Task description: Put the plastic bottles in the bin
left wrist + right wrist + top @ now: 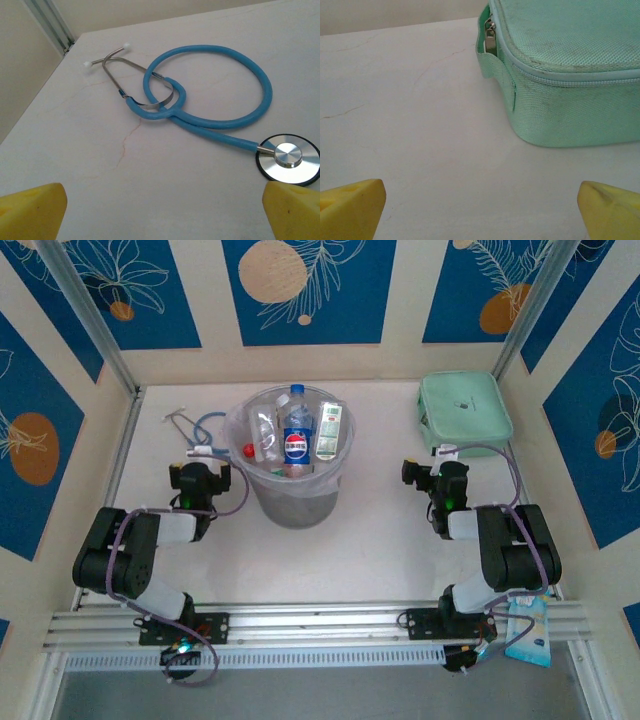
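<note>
The plastic bottles [298, 435] stand and lean together inside the bin [290, 502], packed close. One with a blue label and a blue cap stands upright in the middle. A green-and-white labelled one leans at the bin's right wall, a clear one lies against its left wall, and a red cap shows low on that side.

The bin stands on the pale worktop [370, 540], toward the far side and a little left of centre.

Just left of the bin the left gripper [203, 452] hangs low over the worktop, jaws spread wide and holding nothing. Its wrist view shows the yellow fingertips [35, 207] far apart. Beyond them a blue stethoscope [267, 92] lies looped on the worktop, to the far left of the bin.

Well to the right of the bin the right gripper [441, 455] is likewise wide open and empty. It points at a mint-green zipped case [570, 75] that lies flat, far right of the bin.
</note>
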Motion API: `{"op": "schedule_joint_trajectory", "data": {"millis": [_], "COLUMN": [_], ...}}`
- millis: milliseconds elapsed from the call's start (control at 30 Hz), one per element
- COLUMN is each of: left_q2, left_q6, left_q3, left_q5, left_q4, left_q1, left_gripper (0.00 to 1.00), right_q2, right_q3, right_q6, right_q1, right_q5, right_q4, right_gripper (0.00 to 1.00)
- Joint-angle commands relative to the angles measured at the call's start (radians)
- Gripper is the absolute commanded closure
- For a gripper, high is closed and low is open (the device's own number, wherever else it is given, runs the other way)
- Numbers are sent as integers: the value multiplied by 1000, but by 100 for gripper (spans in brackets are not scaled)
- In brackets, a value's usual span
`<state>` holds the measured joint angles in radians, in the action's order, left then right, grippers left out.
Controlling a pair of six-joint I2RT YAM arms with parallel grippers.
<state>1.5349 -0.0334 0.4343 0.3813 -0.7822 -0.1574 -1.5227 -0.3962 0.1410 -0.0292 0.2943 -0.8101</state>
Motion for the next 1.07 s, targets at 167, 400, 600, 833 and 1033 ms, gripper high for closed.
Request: {"op": "schedule_joint_trajectory", "data": {"millis": [167,400,600,833,1033], "left_q2": [53,39,39,40,41], "left_q6": [-26,-12,-12,-13,-13], "left_q3": [-90,-85,-85,-85,-85], "left_q5": [-87,-87,-86,-85,-85], "left_q4": [-264,-229,-226,-229,-230], "left_q1": [20,21,22,22,22], "left_gripper": [0,0,0,0,0], "right_q2": [2,2,-1,-2,1], "right_q3": [9,5,5,-1,5], "right_q6": [10,6,0,0,-1], "right_q1": [4,-2,-10,-11,-12], "right_q5": [-13,-4,5,6,7], "right_q4": [-49,-43,-42,-36,-43], "right_gripper": [1,1,1,1,1]}}
